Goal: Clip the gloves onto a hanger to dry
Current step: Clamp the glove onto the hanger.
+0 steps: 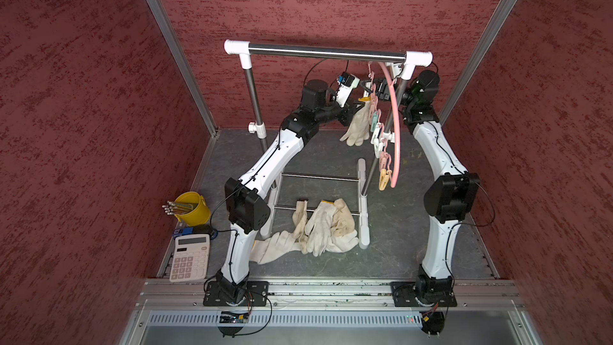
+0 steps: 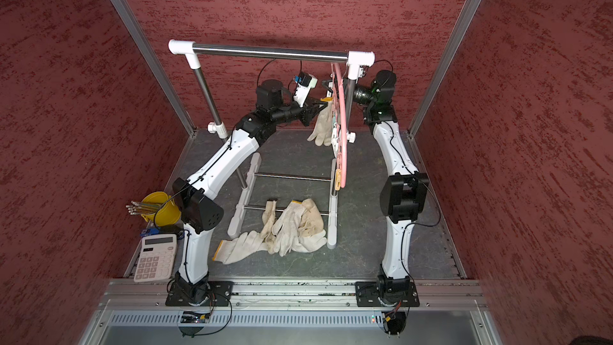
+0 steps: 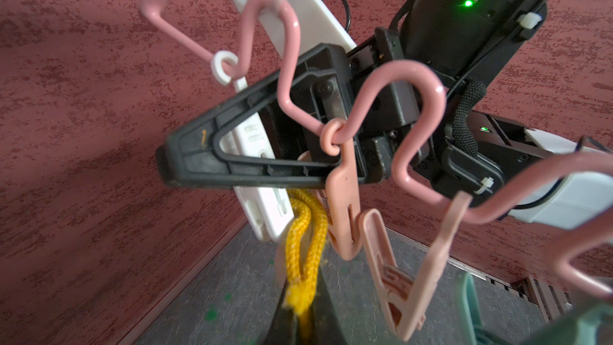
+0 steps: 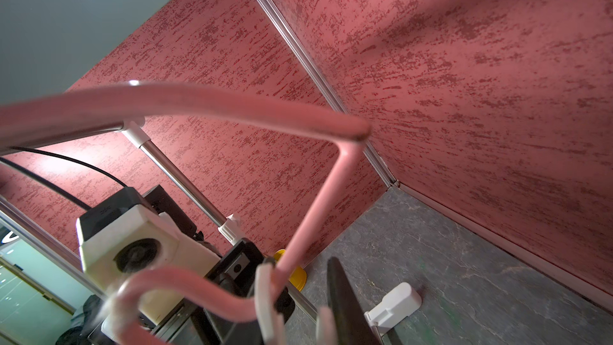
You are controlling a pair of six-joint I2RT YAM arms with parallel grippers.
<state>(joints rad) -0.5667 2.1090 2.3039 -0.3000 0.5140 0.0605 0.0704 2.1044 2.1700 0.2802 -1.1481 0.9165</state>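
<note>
One glove (image 1: 358, 124) in left claw (image 3: 299, 315); one hanger (image 1: 395, 121); glove pile (image 1: 318, 227) on floor.

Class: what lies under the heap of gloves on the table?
A thin steel rod runs beneath the heap of gloves, which rests on the grey table. The rod's middle stretch, and anything else beneath, is covered by the gloves.

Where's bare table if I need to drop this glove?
Bare table lies between the rack's right foot and the right arm, and at the back behind the rack's rear rod. Crowded: the glove pile over the front rod, plus the bucket and calculator beside the left arm.
</note>
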